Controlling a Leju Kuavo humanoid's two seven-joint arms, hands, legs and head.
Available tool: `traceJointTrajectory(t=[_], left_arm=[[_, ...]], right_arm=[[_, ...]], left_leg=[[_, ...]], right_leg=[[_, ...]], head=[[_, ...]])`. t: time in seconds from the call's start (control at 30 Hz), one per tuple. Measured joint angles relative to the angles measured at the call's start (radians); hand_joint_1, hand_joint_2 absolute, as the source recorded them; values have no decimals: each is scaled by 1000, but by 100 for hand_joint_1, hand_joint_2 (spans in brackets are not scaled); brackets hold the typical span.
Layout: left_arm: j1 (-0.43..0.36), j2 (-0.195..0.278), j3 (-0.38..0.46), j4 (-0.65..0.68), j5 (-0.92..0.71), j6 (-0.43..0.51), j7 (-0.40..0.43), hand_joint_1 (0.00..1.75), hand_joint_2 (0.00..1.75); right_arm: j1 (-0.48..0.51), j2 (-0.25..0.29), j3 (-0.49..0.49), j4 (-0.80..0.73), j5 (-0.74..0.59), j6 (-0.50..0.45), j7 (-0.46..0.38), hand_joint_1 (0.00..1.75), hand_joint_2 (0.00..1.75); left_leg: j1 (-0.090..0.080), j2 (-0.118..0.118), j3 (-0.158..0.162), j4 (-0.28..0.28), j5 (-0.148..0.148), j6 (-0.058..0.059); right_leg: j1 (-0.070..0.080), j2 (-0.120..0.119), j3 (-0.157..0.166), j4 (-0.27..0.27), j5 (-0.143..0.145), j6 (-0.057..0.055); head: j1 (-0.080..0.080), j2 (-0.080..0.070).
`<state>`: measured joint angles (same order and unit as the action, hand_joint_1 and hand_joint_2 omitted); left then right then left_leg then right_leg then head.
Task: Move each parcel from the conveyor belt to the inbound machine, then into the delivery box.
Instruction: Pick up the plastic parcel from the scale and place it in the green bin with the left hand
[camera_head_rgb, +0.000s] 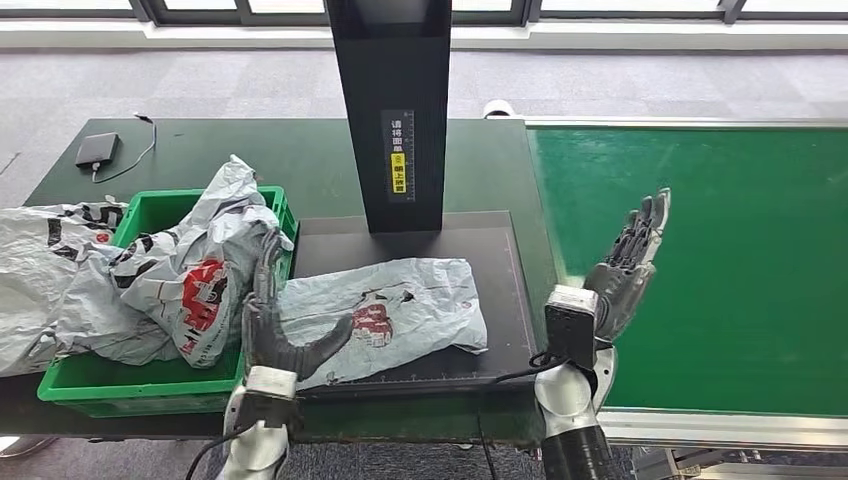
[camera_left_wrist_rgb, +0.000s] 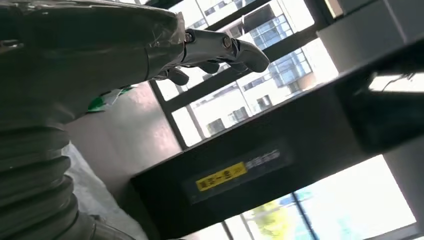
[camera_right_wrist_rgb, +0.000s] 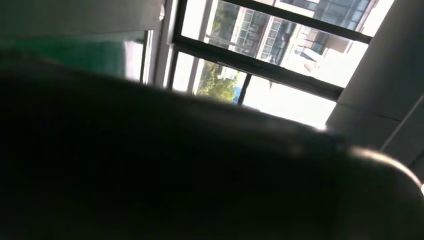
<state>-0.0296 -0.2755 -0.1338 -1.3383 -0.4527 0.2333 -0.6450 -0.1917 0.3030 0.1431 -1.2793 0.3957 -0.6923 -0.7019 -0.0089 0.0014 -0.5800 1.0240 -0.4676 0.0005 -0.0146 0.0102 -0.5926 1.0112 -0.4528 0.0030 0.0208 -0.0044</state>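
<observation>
A grey plastic parcel (camera_head_rgb: 400, 308) with a red mark lies flat on the black platform of the inbound machine (camera_head_rgb: 505, 260), under its black upright column (camera_head_rgb: 392, 110). My left hand (camera_head_rgb: 278, 318) stands at the parcel's left end, fingers up along the green box's edge and thumb stretched over the parcel; nothing is gripped. In the left wrist view the left hand (camera_left_wrist_rgb: 100, 55) shows its fingers apart before the windows. My right hand (camera_head_rgb: 628, 265) is raised over the green conveyor belt (camera_head_rgb: 720, 260), fingers spread, holding nothing. The green delivery box (camera_head_rgb: 150, 378) at left holds crumpled grey parcels (camera_head_rgb: 190, 275).
Another grey parcel (camera_head_rgb: 40, 270) hangs over the box's left side. A small black device (camera_head_rgb: 96, 150) with a cable lies at the table's far left corner. The belt's metal rim (camera_head_rgb: 700, 425) runs along the near side. Grey carpet lies beyond the table.
</observation>
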Motion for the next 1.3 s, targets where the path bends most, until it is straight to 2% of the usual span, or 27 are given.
traceJointTrajectory(t=[0.1,0.17,0.4,0.47,0.6,0.77,0.9,1.1,1.3], left_arm=[[-83,-1,-34,175,-221,116,129,0,175],[-130,-4,-53,266,-284,144,172,0,175],[-206,-18,-75,421,-313,158,196,0,175],[-224,-21,-81,454,-365,168,251,0,175],[-276,-34,-87,564,-564,180,431,0,175],[-309,-45,-88,686,-707,157,548,2,175],[-329,-49,-88,741,-775,121,614,175,175],[-338,-52,-88,774,-827,69,649,175,175],[-349,-54,-88,798,-878,-25,670,175,175]], right_arm=[[20,-1,3,-83,40,-4,0,0,175],[27,-2,3,-123,55,-5,0,0,175],[40,-4,3,-190,60,-6,0,0,175],[41,-4,4,-198,58,-6,0,0,175],[41,-5,5,-202,69,-6,1,0,175],[41,-5,5,-202,73,-6,1,0,175],[41,-5,6,-202,64,-6,1,0,175],[40,-5,11,-202,56,-6,1,0,175],[40,-5,11,-200,42,-6,1,0,175]], left_leg=[[0,0,0,0,0,0],[0,1,0,0,0,0],[0,1,0,0,0,0],[0,1,0,0,0,0],[0,1,-1,0,0,0],[0,1,-1,0,0,0],[0,-1,0,0,0,0],[0,-1,1,0,0,0],[0,-1,4,0,0,0]], right_leg=[[0,0,0,0,1,0],[0,1,0,0,2,1],[0,2,0,0,2,1],[0,2,0,0,2,1],[0,2,0,0,2,1],[0,2,0,0,2,1],[0,1,1,0,1,1],[0,0,3,0,1,1],[0,-1,7,0,1,1]], head=[[0,0],[0,0],[0,0],[0,0],[0,0],[0,0],[0,0],[0,0],[0,0]])
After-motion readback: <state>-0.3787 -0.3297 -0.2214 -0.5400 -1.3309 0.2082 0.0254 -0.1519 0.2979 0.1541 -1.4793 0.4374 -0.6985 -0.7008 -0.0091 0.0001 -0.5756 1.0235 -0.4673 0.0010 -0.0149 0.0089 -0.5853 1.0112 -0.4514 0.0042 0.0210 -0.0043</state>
